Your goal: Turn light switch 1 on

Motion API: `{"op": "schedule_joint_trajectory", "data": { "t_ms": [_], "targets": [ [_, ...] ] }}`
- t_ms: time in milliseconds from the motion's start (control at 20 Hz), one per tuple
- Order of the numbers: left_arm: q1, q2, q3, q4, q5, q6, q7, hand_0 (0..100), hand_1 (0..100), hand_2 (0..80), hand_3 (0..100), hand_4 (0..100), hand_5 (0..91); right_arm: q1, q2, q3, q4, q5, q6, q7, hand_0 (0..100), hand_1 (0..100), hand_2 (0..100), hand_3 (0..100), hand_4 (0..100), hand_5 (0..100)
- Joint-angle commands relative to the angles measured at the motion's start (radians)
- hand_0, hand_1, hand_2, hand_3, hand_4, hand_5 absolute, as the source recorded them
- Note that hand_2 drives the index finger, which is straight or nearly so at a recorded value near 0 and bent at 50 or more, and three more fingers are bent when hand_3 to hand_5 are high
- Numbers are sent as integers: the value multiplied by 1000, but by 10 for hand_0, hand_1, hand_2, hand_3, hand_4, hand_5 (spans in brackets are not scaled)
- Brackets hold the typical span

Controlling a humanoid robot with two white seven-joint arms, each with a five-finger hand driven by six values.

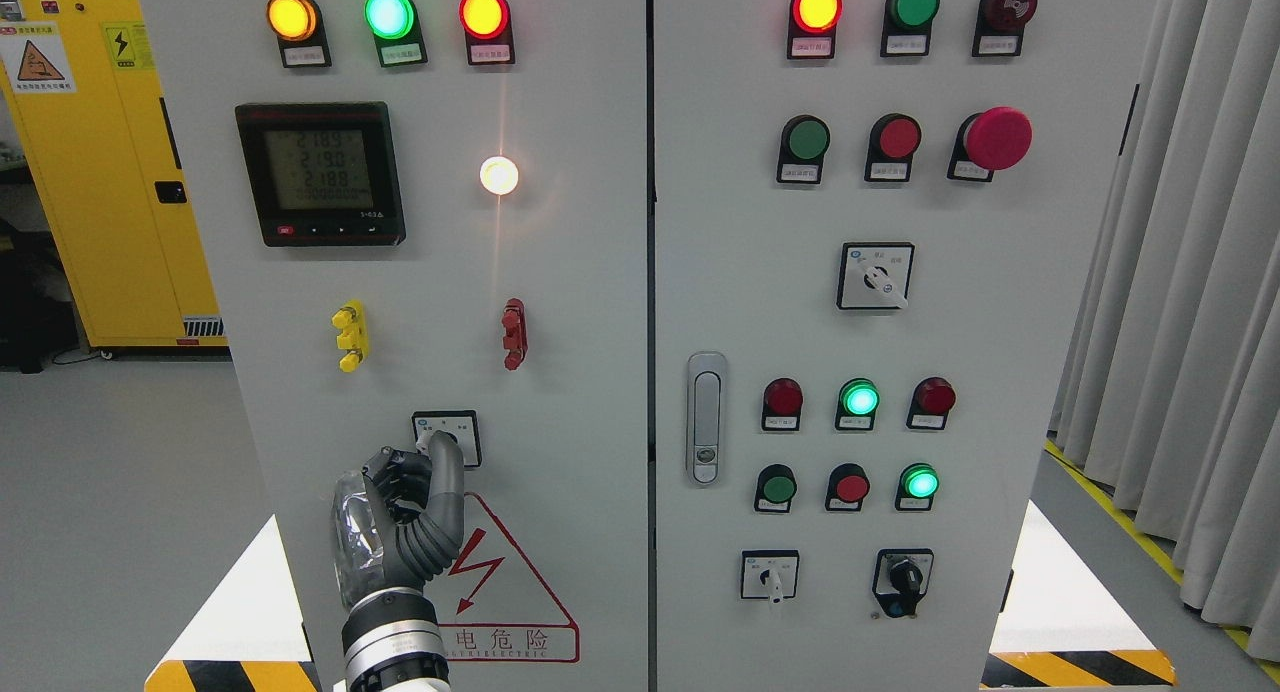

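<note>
A small rotary switch [462, 425] with a square black-framed plate sits low on the left door of the grey control cabinet [580, 392]. My left hand [432, 458] comes up from the bottom edge and reaches it. Its long fingers [447, 492] curl up onto the knob, which they mostly hide, and the other fingers are bent beside it. Above the switch a round white lamp [499, 175] glows. My right hand does not show.
The left door also carries a digital meter [320, 172], a yellow handle [350, 335], a red handle [514, 333] and a red warning triangle [510, 582]. The right door has a latch [706, 417], buttons and three more rotary switches. A yellow cabinet [100, 172] stands left, curtains [1180, 272] right.
</note>
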Motion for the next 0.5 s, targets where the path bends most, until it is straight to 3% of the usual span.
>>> {"op": "schedule_joint_trajectory", "data": {
  "t_ms": [0, 100, 150, 450],
  "targets": [
    [2, -1, 1, 0, 0, 7, 7, 865, 422, 690, 877, 835, 761, 0, 0, 0, 0, -29, 0, 0, 0, 500, 40, 0, 0, 0],
    [2, 1, 1, 0, 0, 7, 7, 821, 401, 689, 877, 835, 760, 1, 0, 0, 0, -29, 0, 0, 0, 500, 40, 0, 0, 0],
    [2, 1, -1, 0, 0, 7, 7, 749, 380, 689, 877, 834, 759, 0, 0, 0, 0, -29, 0, 0, 0, 500, 40, 0, 0, 0],
    [0, -1, -1, 5, 0, 7, 5, 482, 430, 688, 876, 833, 759, 0, 0, 0, 0, -29, 0, 0, 0, 500, 40, 0, 0, 0]
  ]
}}
